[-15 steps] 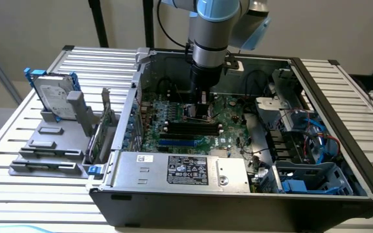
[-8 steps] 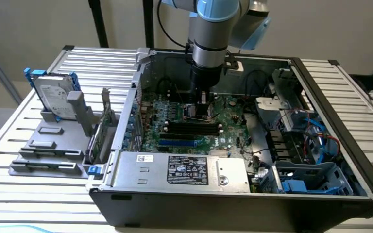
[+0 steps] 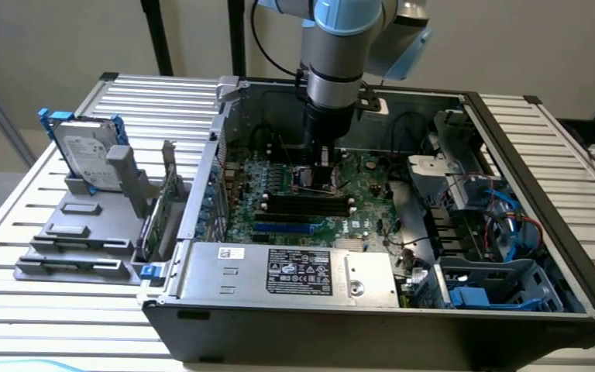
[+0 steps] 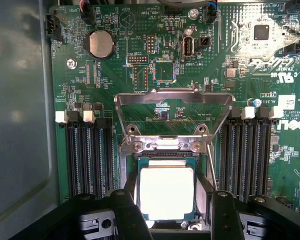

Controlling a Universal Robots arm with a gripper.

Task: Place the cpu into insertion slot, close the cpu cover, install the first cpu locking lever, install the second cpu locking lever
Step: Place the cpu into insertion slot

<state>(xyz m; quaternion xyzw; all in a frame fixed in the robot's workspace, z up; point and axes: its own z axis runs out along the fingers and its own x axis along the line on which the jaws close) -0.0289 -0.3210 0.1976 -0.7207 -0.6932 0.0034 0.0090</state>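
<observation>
Although the arm (image 3: 334, 70) blocks the middle of the board in the exterior view, the general layout can be read. A slatted metal surface (image 3: 49, 310) carries an open computer case (image 3: 380, 345) lying on its side. The near edge of the surface and the arm's upper links are cut off by the frame.

Case contents, as far as visible:
- A silver power supply (image 3: 287, 271) sits along the near wall.
- A green motherboard (image 4: 155, 70) lies on the case floor.
- A blue drive cage (image 3: 494, 291) stands at the exterior view's right, with cabling behind it that is too tangled to trace.

Outside the case, at the exterior view's left, a grey holder (image 3: 75, 232) keeps a hard drive (image 3: 86, 155) upright. A second board stands beside it, but its detail is not legible.

In the wrist view, black memory slots (image 4: 87, 155) run on both sides of the socket. The cpu cover (image 4: 174, 96) is swung open and its window frames bare board. The insertion slot (image 4: 165, 146) shows its silvery hinge rim, while the rest is hidden under the chip and the fingers (image 4: 126, 210).

The cpu (image 4: 166, 192) lies face up over the slot. The pincer (image 4: 167, 186) is clamped on it, with the fingers set wide against two opposite edges. Glare washes out the chip's face. Whether it is fully seated cannot be determined.

A coin battery (image 4: 101, 43) sits on the board, well apart from the socket.
</observation>
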